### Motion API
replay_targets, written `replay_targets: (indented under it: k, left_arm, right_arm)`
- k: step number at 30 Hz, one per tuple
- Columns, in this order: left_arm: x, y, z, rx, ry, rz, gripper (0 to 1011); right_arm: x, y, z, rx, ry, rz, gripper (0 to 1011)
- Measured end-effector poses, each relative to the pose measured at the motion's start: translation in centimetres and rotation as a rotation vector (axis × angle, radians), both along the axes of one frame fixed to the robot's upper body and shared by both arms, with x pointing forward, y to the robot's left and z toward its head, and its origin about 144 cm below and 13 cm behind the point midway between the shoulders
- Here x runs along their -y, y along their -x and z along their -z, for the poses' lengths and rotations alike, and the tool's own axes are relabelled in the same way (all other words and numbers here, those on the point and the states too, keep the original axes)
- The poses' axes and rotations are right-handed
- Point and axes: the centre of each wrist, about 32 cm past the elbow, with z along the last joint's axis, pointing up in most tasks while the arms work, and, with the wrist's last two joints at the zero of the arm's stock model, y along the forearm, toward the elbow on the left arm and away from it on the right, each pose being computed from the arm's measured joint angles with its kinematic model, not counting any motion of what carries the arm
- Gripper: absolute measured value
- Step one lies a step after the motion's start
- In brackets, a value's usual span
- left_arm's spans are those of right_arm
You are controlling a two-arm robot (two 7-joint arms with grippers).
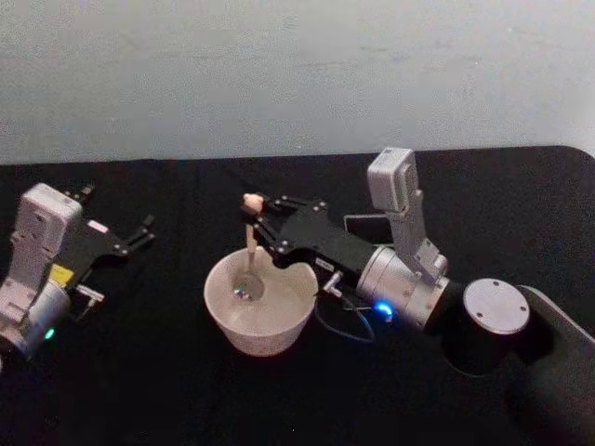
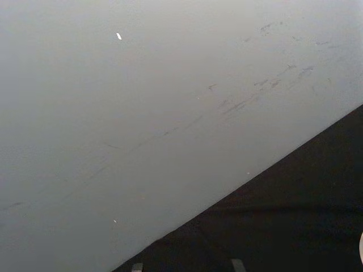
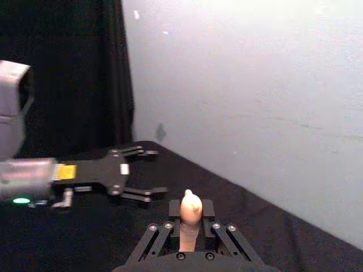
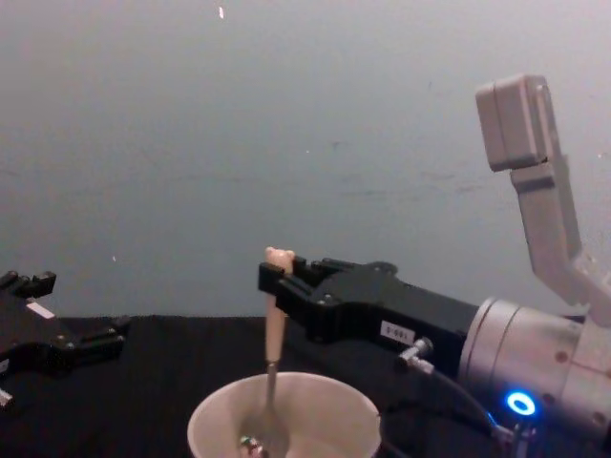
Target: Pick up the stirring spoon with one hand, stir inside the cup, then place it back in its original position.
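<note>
One stirring spoon [image 1: 250, 249] pinched upright by right gripper [image 1: 257, 217], bowl inside cup [image 1: 265, 340].

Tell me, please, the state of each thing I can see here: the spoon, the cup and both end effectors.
stirring spoon: upright, held at its handle, metal bowl down inside the cup.
cup: upright on the black table.
right end effector: shut on the stirring spoon, over the cup's far rim.
left end effector: open, holding nothing, off to the left of the cup.
</note>
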Motion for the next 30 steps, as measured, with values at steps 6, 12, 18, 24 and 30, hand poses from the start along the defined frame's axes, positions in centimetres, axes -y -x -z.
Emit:
replay_targets:
  k: [6, 12, 18, 24, 30]
  left_arm:
    - [0.0, 0.0, 0.0, 0.0, 0.0, 0.0, 1001]
    - [0.0, 0.0, 0.0, 0.0, 0.0, 0.0, 1001]
    - [0.0, 0.0, 0.0, 0.0, 0.0, 0.0, 1001]
    - [0.0, 0.0, 0.0, 0.0, 0.0, 0.0, 1002]
    - [0.0, 0.0, 0.0, 0.0, 0.0, 0.0, 1001]
  right_arm:
    - [0.7, -0.4, 0.1, 0.02, 0.023, 0.049, 214]
    - [1.8, -0.1, 0.0, 0.031, 0.046, 0.066, 214]
    - [2.9, 0.8, -0.3, 0.034, 0.064, 0.042, 214]
    - [3.5, 2.1, -0.8, 0.033, 0.059, -0.009, 215]
    - [3.3, 3.1, -0.9, 0.018, 0.047, -0.054, 214]
